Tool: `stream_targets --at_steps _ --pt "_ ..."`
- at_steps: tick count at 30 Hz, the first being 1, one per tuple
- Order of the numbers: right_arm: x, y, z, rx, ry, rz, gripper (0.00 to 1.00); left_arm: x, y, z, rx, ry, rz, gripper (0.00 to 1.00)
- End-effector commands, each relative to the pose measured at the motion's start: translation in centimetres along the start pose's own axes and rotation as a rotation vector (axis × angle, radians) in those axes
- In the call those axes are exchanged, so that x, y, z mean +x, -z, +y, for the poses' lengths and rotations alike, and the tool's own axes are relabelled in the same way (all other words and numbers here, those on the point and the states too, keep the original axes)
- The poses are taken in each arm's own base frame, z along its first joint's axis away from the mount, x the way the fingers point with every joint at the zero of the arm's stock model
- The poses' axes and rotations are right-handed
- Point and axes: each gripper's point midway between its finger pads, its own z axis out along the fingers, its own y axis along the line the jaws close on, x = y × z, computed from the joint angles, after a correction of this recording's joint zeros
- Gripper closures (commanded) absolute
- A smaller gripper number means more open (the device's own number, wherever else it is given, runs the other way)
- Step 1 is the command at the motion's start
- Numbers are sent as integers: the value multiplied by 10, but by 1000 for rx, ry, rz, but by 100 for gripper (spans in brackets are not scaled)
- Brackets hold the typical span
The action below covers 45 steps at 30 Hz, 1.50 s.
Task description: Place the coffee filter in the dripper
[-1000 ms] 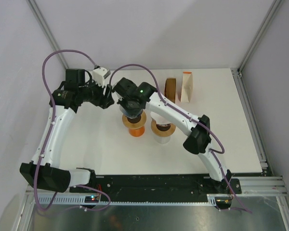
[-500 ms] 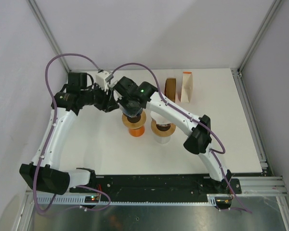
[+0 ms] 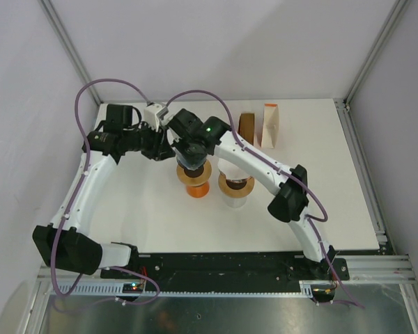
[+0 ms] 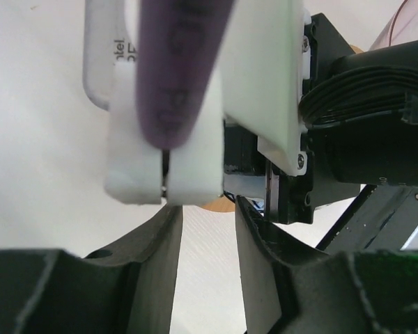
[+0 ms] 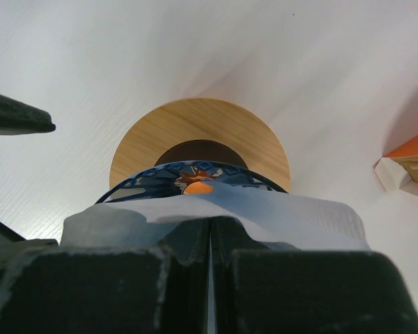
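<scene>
1. Top external view, nearest the arm bases: the white table (image 3: 320,181) carries two drippers side by side. One is an orange dripper (image 3: 195,189) with a wooden collar, and a white dripper (image 3: 235,198) sits just to its right. Neither has shifted since a second ago.
2. The right gripper (image 5: 210,226) hangs directly over the orange dripper. Its fingers are pressed together and pinch the coffee filter (image 5: 265,209), a pale sheet that spreads from the fingertips above the dripper's mouth and is not seated in it. This arm stands much as it did before.
3. The left arm is what changed. It has swung rightward, and its wrist, a second ago already close to the right arm's wrist, is now just beside it.
4. The left gripper (image 4: 207,207) has its fingers spread with a clear gap. The pale surface between them is the table. Just ahead of it are the right arm's white camera mount (image 4: 258,76) and a purple cable (image 4: 177,62).
5. Farthest back, at the table's far edge, a brown stack (image 3: 246,129) and a pale pack (image 3: 270,125) stand side by side, unmoved.
</scene>
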Motion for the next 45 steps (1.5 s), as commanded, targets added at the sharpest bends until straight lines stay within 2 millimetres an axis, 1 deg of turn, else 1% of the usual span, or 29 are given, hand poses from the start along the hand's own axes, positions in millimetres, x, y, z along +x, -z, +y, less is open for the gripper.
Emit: stream_targets --at_steps 1,4,6,10,14,18,22,27,33,40,45 --pt "-24 36 9 -48 8 -120 100 -10 2 -7 16 6 -41 58" --pt "-22 35 10 -57 2 -117 100 -18 15 -2 4 85 -100 54" --pt "-22 35 11 -58 -2 -120 100 -19 21 3 -9 155 -135 52" --pt "-24 33 12 -64 -6 -128 100 -10 19 -2 2 245 -163 46" --pt "-24 26 13 -70 -9 -123 100 -8 18 -6 10 257 -172 45" --pt "-21 21 14 -69 -10 -110 100 -17 24 -11 15 249 -218 45" --pt "-17 20 11 -55 -8 -93 100 -21 26 -12 16 270 -242 45" --pt "-13 17 13 -56 -4 -83 100 -18 19 -8 17 304 -232 45" --pt "-15 18 15 -60 -1 -92 100 -5 5 0 -10 317 -193 52" --pt "-16 17 17 -63 6 -95 100 -3 -4 1 -21 301 -178 62" --pt "-20 22 16 -62 11 -113 100 -1 -8 -1 -21 286 -169 69"
